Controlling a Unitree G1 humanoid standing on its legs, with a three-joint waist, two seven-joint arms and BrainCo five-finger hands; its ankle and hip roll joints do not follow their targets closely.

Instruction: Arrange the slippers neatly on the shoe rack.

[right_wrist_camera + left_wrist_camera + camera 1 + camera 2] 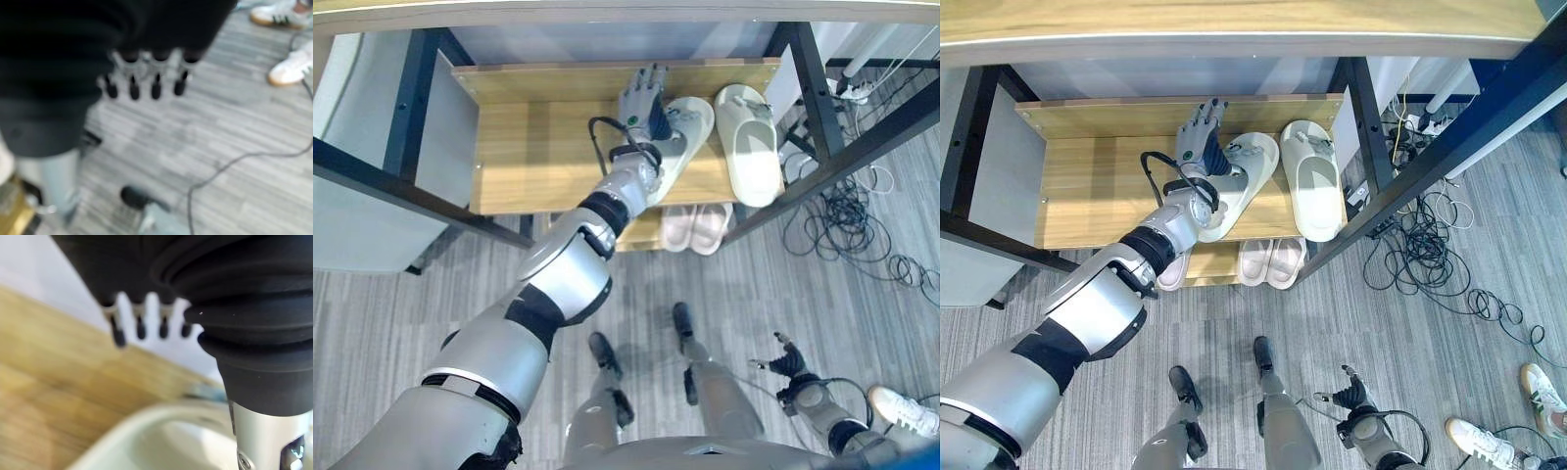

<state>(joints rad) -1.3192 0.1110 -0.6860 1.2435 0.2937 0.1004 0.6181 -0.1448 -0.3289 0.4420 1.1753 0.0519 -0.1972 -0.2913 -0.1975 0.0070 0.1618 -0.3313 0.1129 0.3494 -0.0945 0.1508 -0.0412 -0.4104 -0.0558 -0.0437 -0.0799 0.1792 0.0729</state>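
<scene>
Two white slippers sit on the wooden shelf (538, 147) of the shoe rack. The far slipper (749, 142), to the rt of the left hand (641, 98) and apart from it, lies straight w/ toe toward the back wall — looks placed. The near slipper (680, 142) lies just beside and partly under the left hand's wrist, angled, heel swung toward the shelf's front edge and past it. So approx half done by my read: the angled one probably needs squaring up parallel to its mate. A pinkish pair (695, 227) sits on a lower level, below the wrist, already side by side.

Left arm reaches fwd and up into the rack, hand flat over the shelf by the slipper's toe end, fingers straight and spread toward the back wall, gripping nothing. Right hand (788, 362) hangs low over the floor, fingers relaxed, idle.
</scene>
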